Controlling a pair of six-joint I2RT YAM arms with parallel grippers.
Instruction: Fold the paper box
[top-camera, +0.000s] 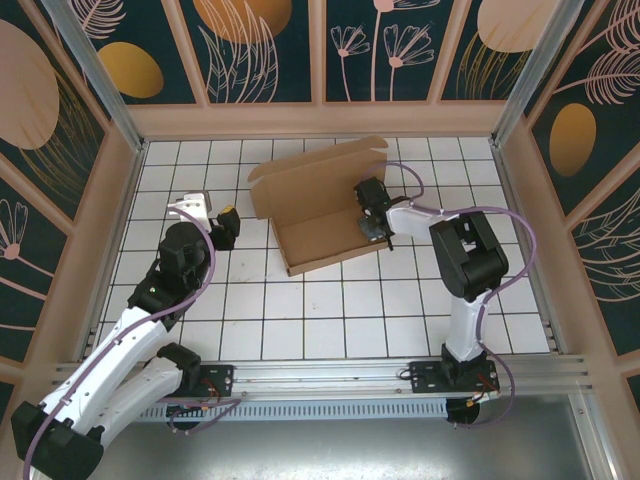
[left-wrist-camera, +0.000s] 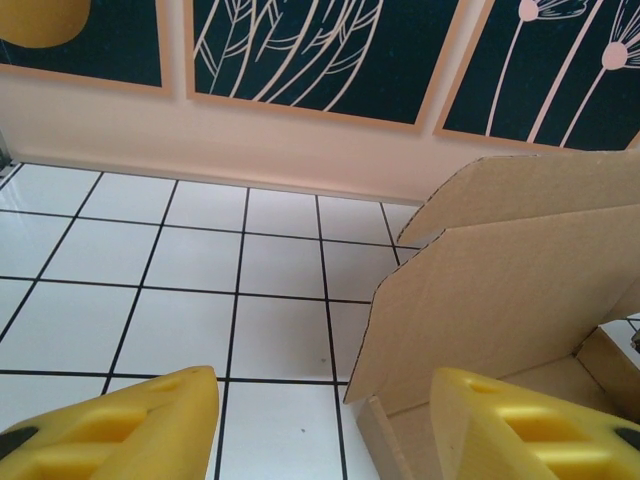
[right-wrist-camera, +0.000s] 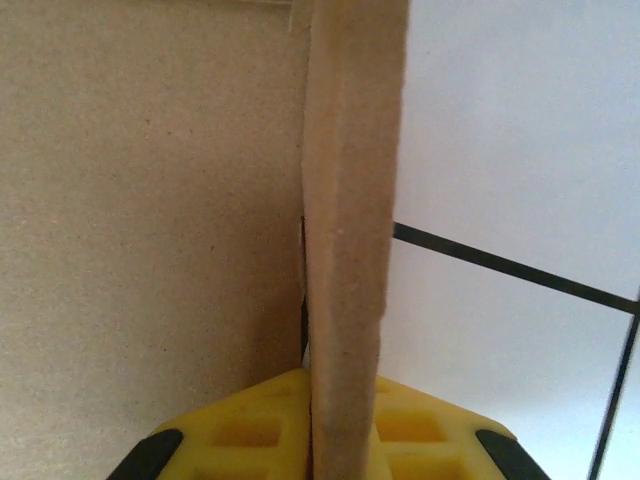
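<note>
The paper box (top-camera: 320, 215) is plain brown cardboard, half formed: a shallow tray with its lid flap standing up at the back. It lies in the middle of the white tiled table. My right gripper (top-camera: 376, 226) is at the box's right side wall, shut on that wall (right-wrist-camera: 345, 300); the cardboard edge runs up between the yellow fingers (right-wrist-camera: 420, 430). My left gripper (top-camera: 222, 228) hovers left of the box, open, with nothing between its fingers (left-wrist-camera: 130, 420). In the left wrist view the box's (left-wrist-camera: 500, 290) left corner and raised lid stand just ahead to the right.
The table (top-camera: 300, 310) is walled by decorated panels (top-camera: 265, 50) on three sides and a metal rail (top-camera: 330, 375) along the near edge. Bare tiles lie in front of the box and to its left.
</note>
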